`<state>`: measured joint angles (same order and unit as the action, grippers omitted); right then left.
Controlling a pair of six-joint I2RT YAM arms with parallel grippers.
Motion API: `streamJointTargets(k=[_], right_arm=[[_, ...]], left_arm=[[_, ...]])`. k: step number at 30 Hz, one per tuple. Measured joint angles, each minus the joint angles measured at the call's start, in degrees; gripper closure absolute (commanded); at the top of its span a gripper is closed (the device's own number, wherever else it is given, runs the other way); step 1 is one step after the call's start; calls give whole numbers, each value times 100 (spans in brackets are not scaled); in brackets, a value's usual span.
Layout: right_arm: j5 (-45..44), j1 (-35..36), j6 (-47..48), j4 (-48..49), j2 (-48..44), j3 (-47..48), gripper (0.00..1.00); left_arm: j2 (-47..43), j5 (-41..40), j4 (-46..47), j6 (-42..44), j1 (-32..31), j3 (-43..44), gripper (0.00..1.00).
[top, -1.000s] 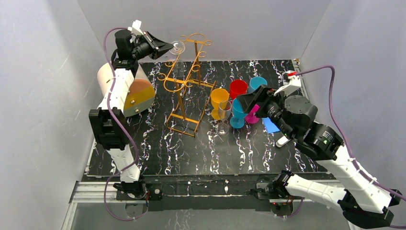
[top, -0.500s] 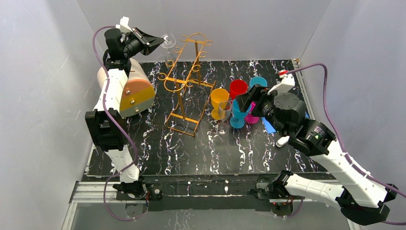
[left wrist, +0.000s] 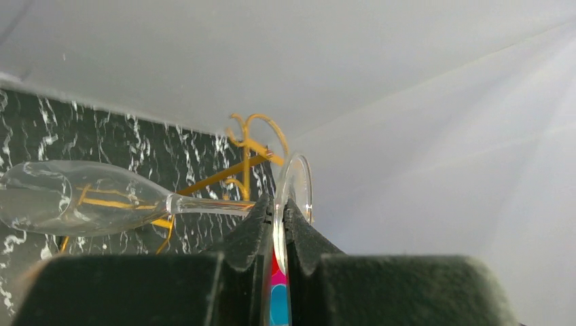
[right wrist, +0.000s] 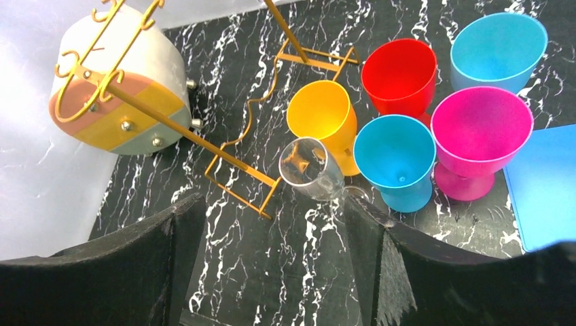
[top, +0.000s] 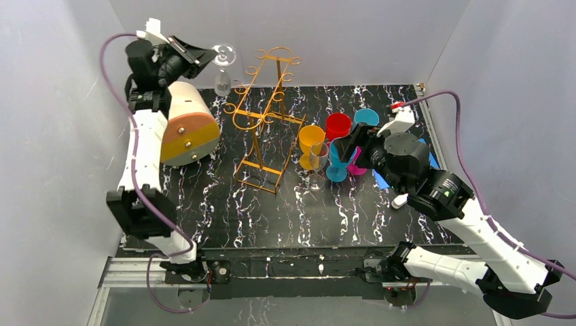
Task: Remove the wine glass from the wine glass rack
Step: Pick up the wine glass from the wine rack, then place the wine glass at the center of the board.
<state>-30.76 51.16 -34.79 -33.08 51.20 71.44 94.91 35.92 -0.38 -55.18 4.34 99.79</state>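
Quick update: over the last second the wine glass [top: 222, 76] has been pulled clear of the wine glass rack [top: 261, 119]. A second ago its foot was right up at the rack's top far-left scroll. Now it's been carried off to the left, and open space can be seen between glass and wire. It's held up in the air at the far left, bowl hanging down, near the cream-and-orange cylinder box [top: 193, 129].

The left end effector [left wrist: 279, 210] is clamped on the glass's flat foot. In the wrist view the disc is pinched edge-on, with stem and bowl sticking out sideways. The right end effector [right wrist: 272, 204] is spread wide with nothing in it. It's parked over the coloured cups [right wrist: 397, 156] and a second clear glass [right wrist: 311, 170] standing on the desk [top: 224, 204], and it has barely been shifted.

For the task, the removal looks basically done. Whether the bowl is past every scroll can't quite be confirmed from the top view because the glass is so transparent, but it seems free. Probably only a set-down is left, if that's even wanted.
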Motion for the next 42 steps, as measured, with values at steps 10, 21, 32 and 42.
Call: streamJointTargets(k=[10, 21, 32, 42], right_arm=[[435, 0, -81, -7, -4, -203, 17], [1379, 0, -319, 127, -343, -463, 18], [1880, 2, -863, 363, -704, -966, 18], [2524, 2, -837, 872, -472, -1126, 15]], left_arm=[[-2223, -719, -1314, 841, 122, -190, 100], [-4052, -1082, -3073, 1641, 122, -1010, 100], [-4682, -573, -4542, 2096, 122, -1335, 100], [-4758, 219, -4968, 2468, 122, -2656, 100]])
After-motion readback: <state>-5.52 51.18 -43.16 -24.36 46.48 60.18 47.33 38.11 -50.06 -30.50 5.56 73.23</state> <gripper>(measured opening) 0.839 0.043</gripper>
